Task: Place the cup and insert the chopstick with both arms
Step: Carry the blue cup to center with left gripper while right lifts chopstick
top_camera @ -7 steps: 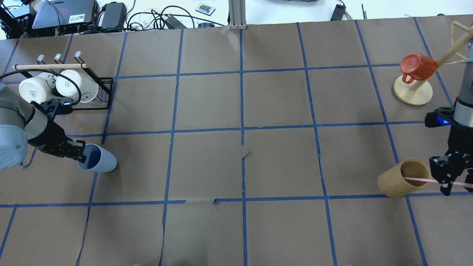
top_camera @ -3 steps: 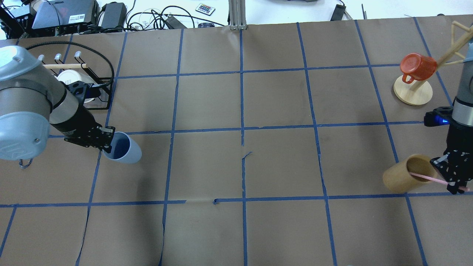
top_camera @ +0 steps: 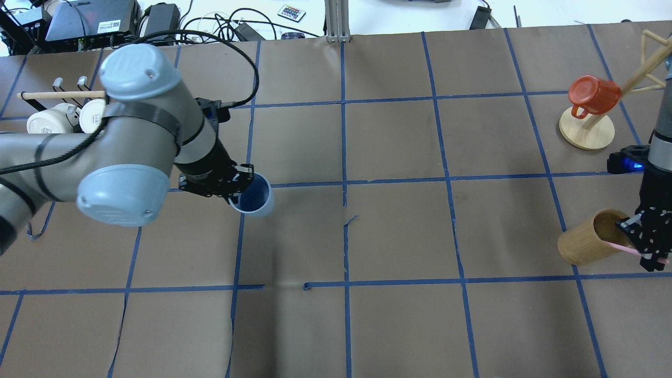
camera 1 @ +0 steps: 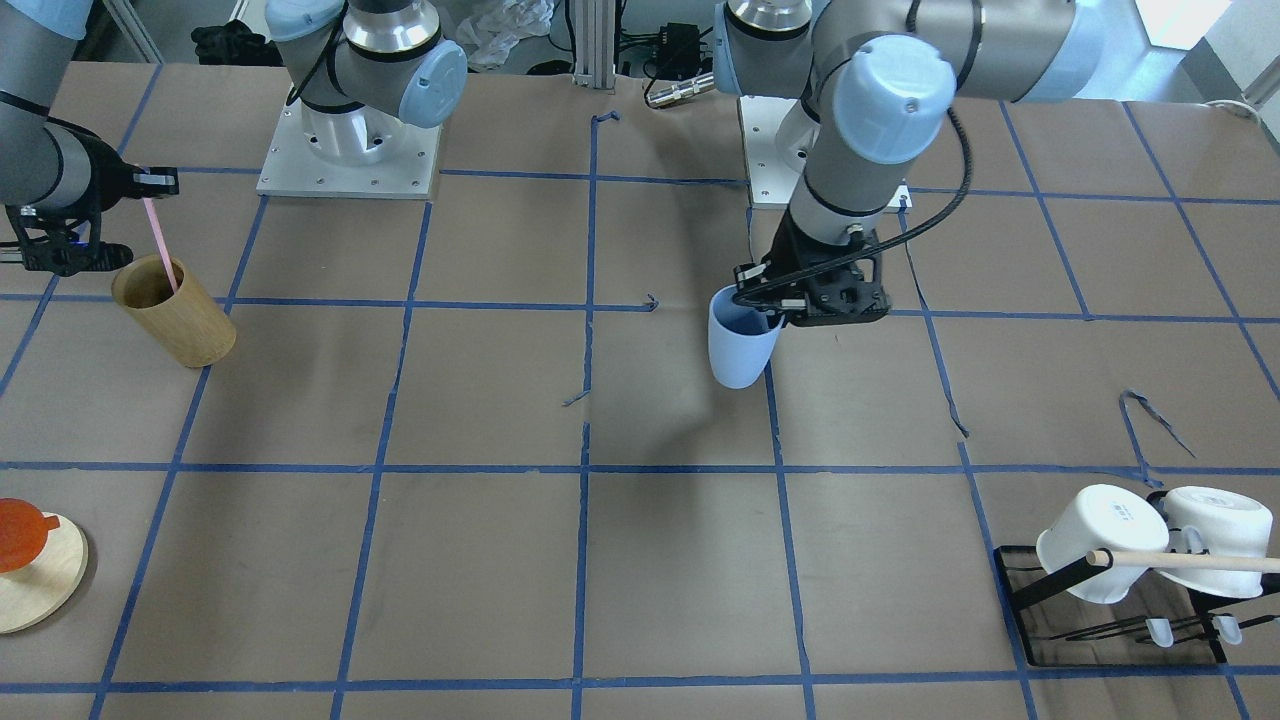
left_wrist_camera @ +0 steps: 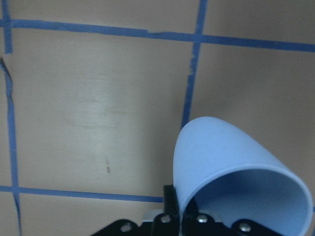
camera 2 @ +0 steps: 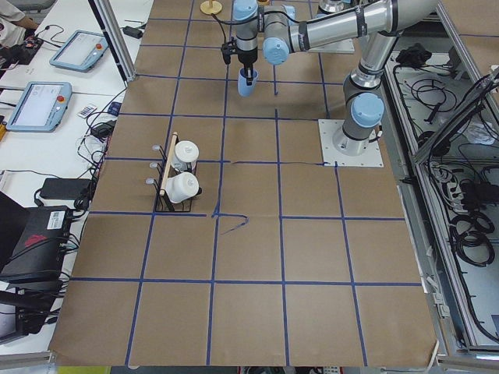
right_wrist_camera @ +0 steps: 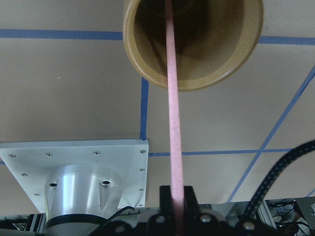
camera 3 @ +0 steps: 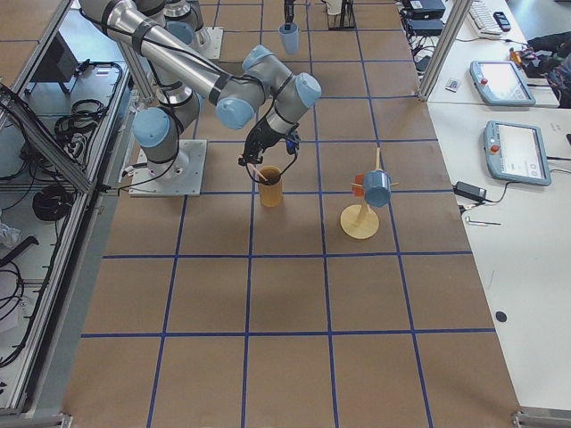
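My left gripper [top_camera: 239, 186] is shut on the rim of the light-blue cup [top_camera: 253, 195] and holds it mouth up, above the table left of centre. The cup also shows in the front view [camera 1: 742, 345] and the left wrist view [left_wrist_camera: 231, 162]. My right gripper [top_camera: 648, 249] is shut on the upper end of the pale-pink chopstick [top_camera: 619, 245] at the table's right edge. The chopstick [camera 1: 160, 245] slants steeply, and its lower end is inside the tan wooden cup [camera 1: 175, 310]. The right wrist view shows the chopstick [right_wrist_camera: 172, 123] running down into the wooden cup [right_wrist_camera: 192, 44].
A black rack [top_camera: 58, 118] with two white mugs and a wooden dowel stands at the far left. A red mug [top_camera: 593, 94] hangs on a wooden mug tree at the far right. The arm bases [camera 1: 345, 150] are bolted on the robot's side.
My left arm has carried the blue cup right, toward the table's middle, and turned it more upright. My right gripper has closed on the chopstick, its tip still in the wooden cup.
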Motion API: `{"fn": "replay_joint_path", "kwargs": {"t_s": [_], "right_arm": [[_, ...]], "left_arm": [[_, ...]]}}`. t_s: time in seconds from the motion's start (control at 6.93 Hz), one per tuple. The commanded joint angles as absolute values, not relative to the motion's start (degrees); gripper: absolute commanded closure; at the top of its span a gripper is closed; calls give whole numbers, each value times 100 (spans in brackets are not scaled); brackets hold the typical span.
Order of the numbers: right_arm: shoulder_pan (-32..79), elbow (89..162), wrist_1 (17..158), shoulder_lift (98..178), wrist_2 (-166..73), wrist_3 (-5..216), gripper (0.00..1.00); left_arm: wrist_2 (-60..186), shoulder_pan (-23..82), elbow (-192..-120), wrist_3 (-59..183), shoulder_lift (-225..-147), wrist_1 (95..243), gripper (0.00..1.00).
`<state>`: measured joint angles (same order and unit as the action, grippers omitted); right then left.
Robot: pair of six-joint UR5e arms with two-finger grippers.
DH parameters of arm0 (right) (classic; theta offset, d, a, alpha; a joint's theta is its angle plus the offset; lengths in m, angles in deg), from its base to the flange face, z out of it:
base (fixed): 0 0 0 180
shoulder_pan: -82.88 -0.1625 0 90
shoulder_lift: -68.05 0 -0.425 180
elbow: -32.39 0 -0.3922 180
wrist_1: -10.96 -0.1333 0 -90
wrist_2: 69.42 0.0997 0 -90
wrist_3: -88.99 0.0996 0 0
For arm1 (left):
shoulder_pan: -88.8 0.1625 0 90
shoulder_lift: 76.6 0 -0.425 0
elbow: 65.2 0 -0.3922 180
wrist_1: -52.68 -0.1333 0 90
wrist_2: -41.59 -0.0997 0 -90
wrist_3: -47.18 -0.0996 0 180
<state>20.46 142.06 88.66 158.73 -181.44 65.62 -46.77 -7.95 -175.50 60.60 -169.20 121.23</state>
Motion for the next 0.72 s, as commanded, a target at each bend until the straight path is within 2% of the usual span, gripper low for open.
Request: {"fn": "replay_joint_path", "kwargs": {"t_s": [0.0, 0.29, 0.58], "right_arm": [[2039, 13884, 8348, 15858, -18077, 6834, 85], [2039, 13542, 7901, 15823, -17876, 6851, 87], [2039, 12823, 7041, 15814, -17814, 6860, 90]], "left_arm": [[-4604, -1550, -17393, 7053, -17519, 11353, 100], [-4560, -2077, -17383, 7135, -17758, 11323, 100], [-4560, -2370, -17383, 7109, -17942, 11306, 100]]}}
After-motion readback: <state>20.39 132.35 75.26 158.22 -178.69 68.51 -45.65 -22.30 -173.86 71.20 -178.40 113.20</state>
